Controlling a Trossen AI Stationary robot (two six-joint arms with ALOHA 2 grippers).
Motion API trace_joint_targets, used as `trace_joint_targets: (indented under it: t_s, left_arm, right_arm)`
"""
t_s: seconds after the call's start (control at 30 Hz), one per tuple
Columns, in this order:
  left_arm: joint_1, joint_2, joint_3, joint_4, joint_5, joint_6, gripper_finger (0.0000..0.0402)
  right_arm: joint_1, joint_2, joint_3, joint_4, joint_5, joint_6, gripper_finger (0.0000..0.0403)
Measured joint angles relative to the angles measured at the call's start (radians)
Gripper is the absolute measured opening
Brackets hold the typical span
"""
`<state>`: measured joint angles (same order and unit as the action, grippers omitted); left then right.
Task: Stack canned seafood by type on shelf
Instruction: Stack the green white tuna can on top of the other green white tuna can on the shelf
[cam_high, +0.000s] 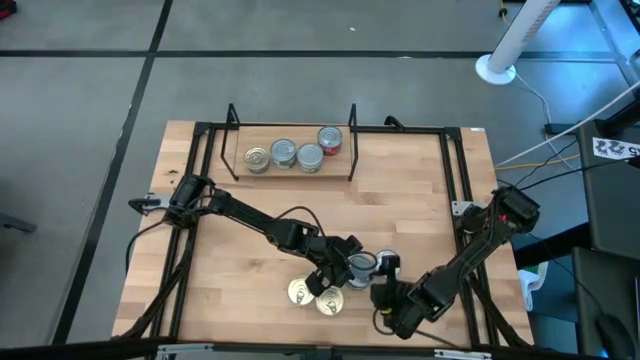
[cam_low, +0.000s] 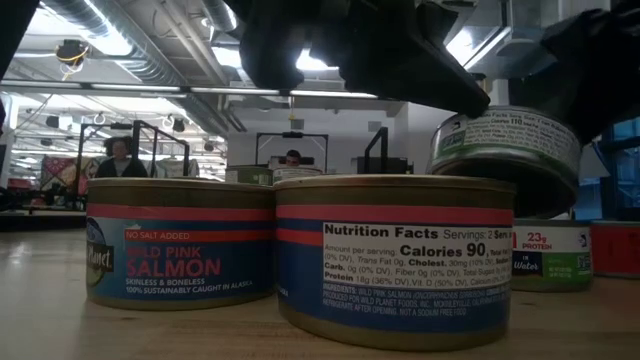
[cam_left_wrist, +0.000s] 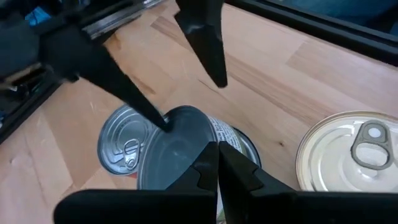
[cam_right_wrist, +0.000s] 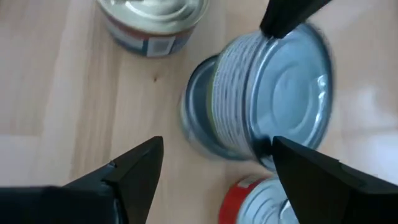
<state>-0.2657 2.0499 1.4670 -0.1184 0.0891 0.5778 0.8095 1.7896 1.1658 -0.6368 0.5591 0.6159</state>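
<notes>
Salmon tins (cam_low: 395, 260) on wooden tabletop (cam_low: 60, 310), workshop behind.

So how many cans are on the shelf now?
4: three cans in a row on the shelf, plus a red-labelled can at the right end; stacked ones may be hidden.

Even overhead light, sharp from above, soft and blurred up close

The high view is evenly lit, with only faint shadows under the arms on the table (cam_high: 250, 270). In the low view, bright ceiling strip lights (cam_low: 215, 50) glare from the far room, the arms overhead are dark silhouettes, and the near salmon cans (cam_low: 180, 245) are crisp while the room behind softens. In the right wrist view the tilted can (cam_right_wrist: 273, 96) is smeared by blur, and pale sheen lies on its metal.
</notes>
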Motion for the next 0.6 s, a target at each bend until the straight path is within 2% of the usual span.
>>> trace_joint_targets:
  t_s: [0.13, 0.6]
  left_arm:
    - [0.000, 0.000, 0.000, 0.001, 0.000, -0.004, 0.0000]
    - [0.013, 0.000, 0.000, 0.004, 0.000, -0.056, 0.0000]
  right_arm:
    - [0.029, 0.021, 0.017, -0.005, 0.123, -0.017, 0.0300]
    - [0.041, 0.055, 0.018, 0.020, 0.237, -0.059, 0.0300]
